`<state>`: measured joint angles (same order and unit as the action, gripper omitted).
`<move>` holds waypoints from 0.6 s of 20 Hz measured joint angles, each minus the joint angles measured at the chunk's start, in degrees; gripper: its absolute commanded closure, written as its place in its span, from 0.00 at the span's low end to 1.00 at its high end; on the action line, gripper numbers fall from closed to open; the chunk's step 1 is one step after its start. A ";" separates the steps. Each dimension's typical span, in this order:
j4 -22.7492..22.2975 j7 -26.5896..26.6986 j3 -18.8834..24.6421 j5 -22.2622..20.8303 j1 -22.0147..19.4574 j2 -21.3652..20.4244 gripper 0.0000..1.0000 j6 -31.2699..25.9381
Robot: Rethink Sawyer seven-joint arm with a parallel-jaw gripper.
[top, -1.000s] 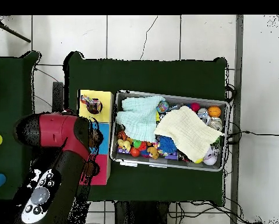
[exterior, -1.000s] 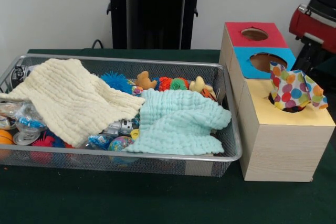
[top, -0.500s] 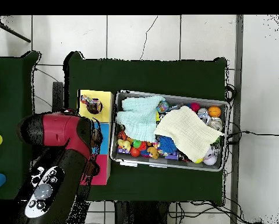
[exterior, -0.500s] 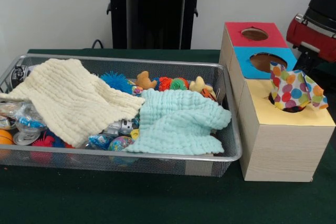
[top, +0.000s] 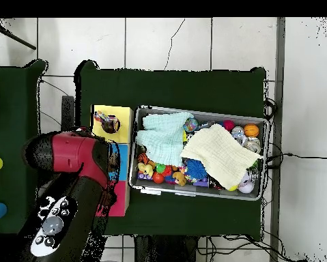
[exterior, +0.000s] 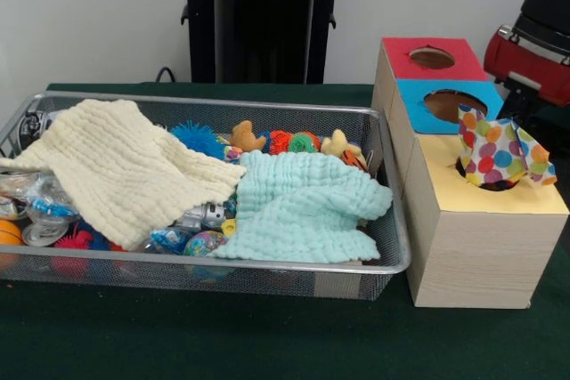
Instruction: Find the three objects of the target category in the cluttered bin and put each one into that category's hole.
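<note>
The claw itself cannot be made out: in the overhead view the red and black arm (top: 70, 177) covers the spot above the box, and in the front view only a red and black part of the arm (exterior: 534, 42) shows at the upper right edge, so whether the claw is wide or closed, or holding anything, I cannot tell.

Under the arm, at the right of the front view, stands the wooden box (exterior: 472, 246) with three coloured tops: red (exterior: 432, 58) farthest back, blue (exterior: 450, 100) in the middle, yellow (exterior: 494, 193) nearest. A spotted cloth (exterior: 499, 156) sits bunched in the yellow hole, its edges standing up above the top. The red and blue holes look dark and open.

Left of the box, just beside it, lies the wire bin (exterior: 205, 264) on the green tabletop (exterior: 223, 335). A mint cloth (exterior: 298, 206) lies spread at the bin's right end, and a cream cloth (exterior: 120, 166) lies across the left half. Between and behind them small toys show: a blue spiky ball (exterior: 198, 137), a tan figure (exterior: 244, 137), an orange and green toy (exterior: 294, 141) and a yellow figure (exterior: 338, 144). At the bin's lower left lie clear plastic pieces (exterior: 40, 211) and an orange ball (exterior: 7, 233).
</note>
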<state>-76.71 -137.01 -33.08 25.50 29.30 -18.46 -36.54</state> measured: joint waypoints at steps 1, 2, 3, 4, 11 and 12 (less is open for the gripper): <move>-0.19 0.00 0.00 0.14 0.02 -0.02 1.00 0.50; -0.38 0.00 0.00 0.27 0.04 -0.04 1.00 0.99; -0.58 0.00 0.00 0.45 0.07 -0.08 1.00 1.33; -0.78 0.00 0.00 0.63 0.11 -0.12 1.00 1.67; -2.07 0.00 0.16 2.14 0.13 -0.41 1.00 3.42; -2.22 0.00 0.20 2.29 0.13 -0.46 1.00 3.66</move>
<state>-78.93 -137.01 -32.88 27.79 29.43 -18.92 -32.88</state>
